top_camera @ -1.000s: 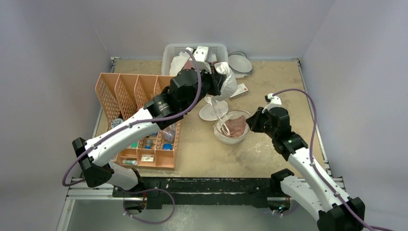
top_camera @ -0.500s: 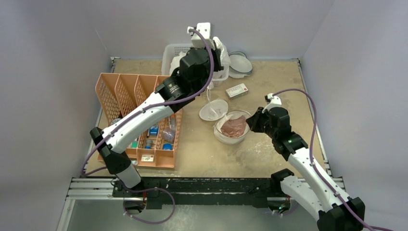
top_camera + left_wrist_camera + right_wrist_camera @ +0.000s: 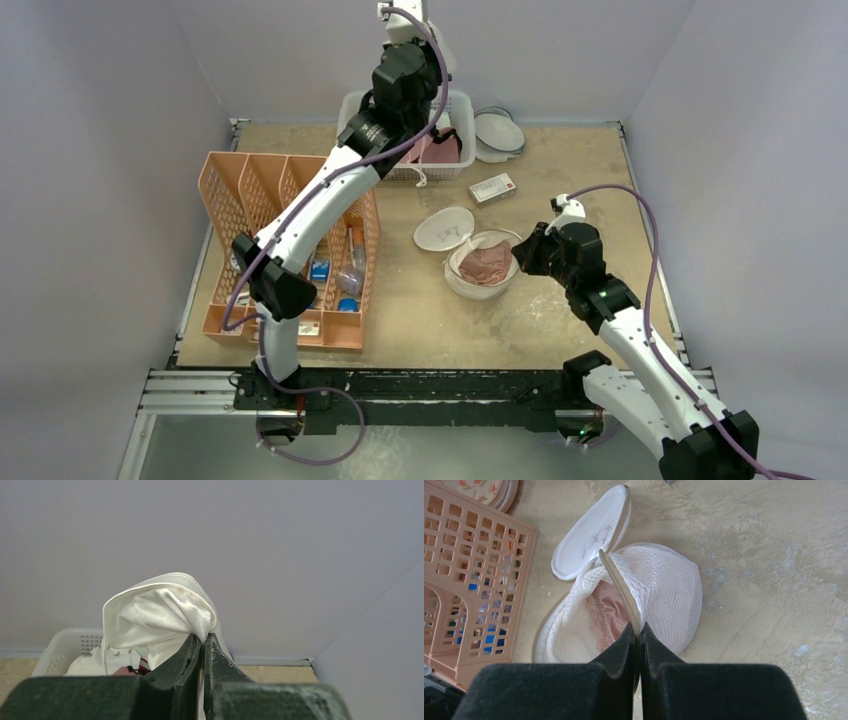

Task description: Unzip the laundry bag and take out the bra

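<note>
The laundry bag [image 3: 458, 283] lies open mid-table, its flat lid [image 3: 443, 228] flipped to the left. The pink lacy bra [image 3: 487, 263] lies inside it and also shows in the right wrist view [image 3: 609, 612]. My right gripper [image 3: 522, 255] is shut on the bag's zip rim [image 3: 621, 587] at its right side. My left gripper [image 3: 432, 62] is raised high above the white basket and is shut on a white satin garment [image 3: 160, 610], which hangs from its tips [image 3: 203, 639].
A white basket [image 3: 352, 110] with rose-mauve cups [image 3: 445, 150] stands at the back. White blue-rimmed dishes [image 3: 498, 130] are to its right, with a small box [image 3: 492, 188] in front of them. An orange organiser [image 3: 260, 190] fills the left side and shows in the right wrist view [image 3: 469, 570].
My left arm has lifted the white garment from above the bag's lid up and back over the basket. Its straps no longer trail onto the lid. The right arm has not moved.
</note>
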Controlling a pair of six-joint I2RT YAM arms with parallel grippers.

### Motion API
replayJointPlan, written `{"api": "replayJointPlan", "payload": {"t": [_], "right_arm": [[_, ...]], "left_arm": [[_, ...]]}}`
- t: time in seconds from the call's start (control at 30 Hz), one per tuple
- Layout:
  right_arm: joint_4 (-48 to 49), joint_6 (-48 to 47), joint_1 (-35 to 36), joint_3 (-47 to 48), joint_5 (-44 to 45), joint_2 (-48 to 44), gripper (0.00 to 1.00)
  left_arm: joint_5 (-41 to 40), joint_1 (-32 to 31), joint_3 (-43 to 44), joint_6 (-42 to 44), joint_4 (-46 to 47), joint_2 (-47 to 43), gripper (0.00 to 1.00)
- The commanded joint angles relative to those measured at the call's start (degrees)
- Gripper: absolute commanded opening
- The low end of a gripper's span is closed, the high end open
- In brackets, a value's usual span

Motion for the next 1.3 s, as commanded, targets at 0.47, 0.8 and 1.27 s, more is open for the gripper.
{"api": "replayJointPlan", "payload": {"t": [0.47,0.8,1.27], "right_arm": [[2.7,-1.1,-0.1,-0.1,0.8,-1.4,0.05],[2.7,-1.2,-0.1,0.0,0.5,-0.8,0.05],[2.6,-1.3,-0.1,0.1,-0.8,-0.4,0.05]], "left_arm": [[11.8,13.1,11.0,-2.4,15.9,10.9,0.0],[18.6,19.8,14.9,-9.6,20.3,17.3,0.0],[23.5,20.8,-0.8,-17.1,19.5,19.0,0.0]]}}
